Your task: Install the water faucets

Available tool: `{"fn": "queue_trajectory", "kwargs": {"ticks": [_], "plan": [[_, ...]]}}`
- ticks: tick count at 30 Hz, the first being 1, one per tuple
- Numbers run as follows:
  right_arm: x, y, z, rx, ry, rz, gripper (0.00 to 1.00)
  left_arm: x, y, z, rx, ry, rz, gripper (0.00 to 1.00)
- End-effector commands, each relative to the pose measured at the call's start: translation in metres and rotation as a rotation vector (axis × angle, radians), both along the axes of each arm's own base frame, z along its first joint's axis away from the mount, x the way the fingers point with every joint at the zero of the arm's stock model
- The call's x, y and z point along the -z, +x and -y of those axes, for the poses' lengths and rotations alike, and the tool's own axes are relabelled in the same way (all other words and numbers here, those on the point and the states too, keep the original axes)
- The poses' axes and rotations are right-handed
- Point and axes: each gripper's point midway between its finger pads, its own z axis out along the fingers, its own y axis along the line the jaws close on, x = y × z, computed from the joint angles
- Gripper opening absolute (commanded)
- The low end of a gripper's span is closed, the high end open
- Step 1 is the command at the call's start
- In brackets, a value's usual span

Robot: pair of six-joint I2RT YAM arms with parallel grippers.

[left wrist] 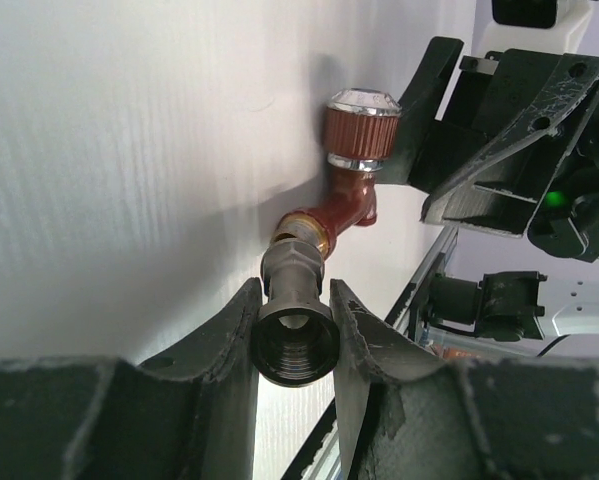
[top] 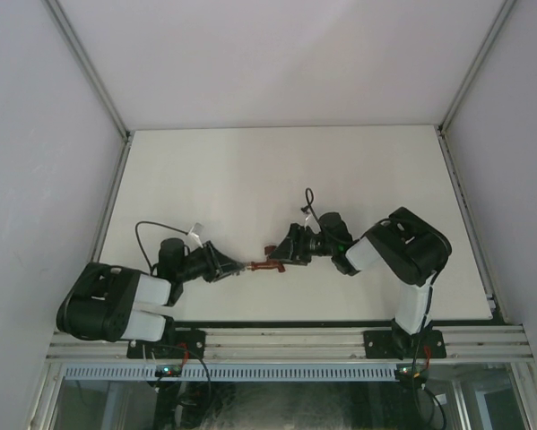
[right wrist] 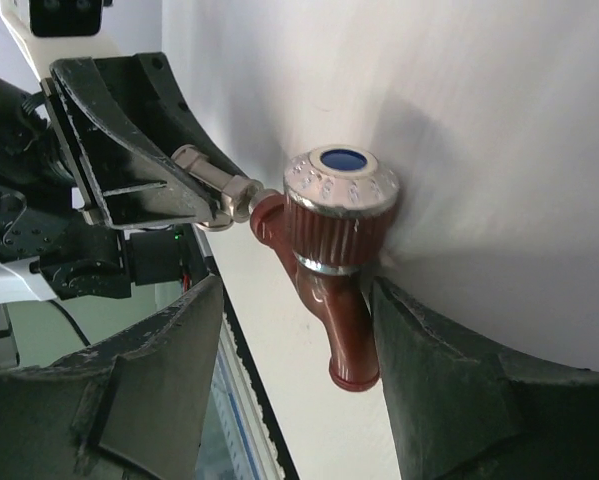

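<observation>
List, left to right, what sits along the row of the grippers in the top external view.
In order: left arm → left gripper → water faucet → right gripper → right arm.

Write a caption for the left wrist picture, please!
Left hand pinches the grey fitting joined to a red-brown tap.

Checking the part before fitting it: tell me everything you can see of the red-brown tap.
The tap is small, glossy red-brown and plastic-looking: an angled body with a ribbed knob, silver-rimmed and blue-capped. A grey metal fitting joins its side inlet at a brassy collar; the left fingers clamp that fitting. The right fingers flank the body, open, not clamping it. It is held over the white table.
</observation>
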Motion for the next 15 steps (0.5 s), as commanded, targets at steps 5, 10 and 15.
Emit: {"fn": "queue_trajectory", "kwargs": {"ticks": [5, 10, 15], "plan": [[0.018, 0.001, -0.010, 0.056, -0.015, -0.050, 0.59, -0.016, 0.019, 0.013, 0.020, -0.031, 0.088, 0.00], [0.007, 0.012, -0.018, 0.115, 0.030, -0.021, 0.56, -0.018, 0.021, 0.017, 0.022, -0.079, 0.092, 0.00], [-0.006, 0.004, -0.032, 0.067, 0.101, 0.026, 0.52, -0.021, 0.022, 0.019, 0.018, -0.112, 0.101, 0.00]]}}
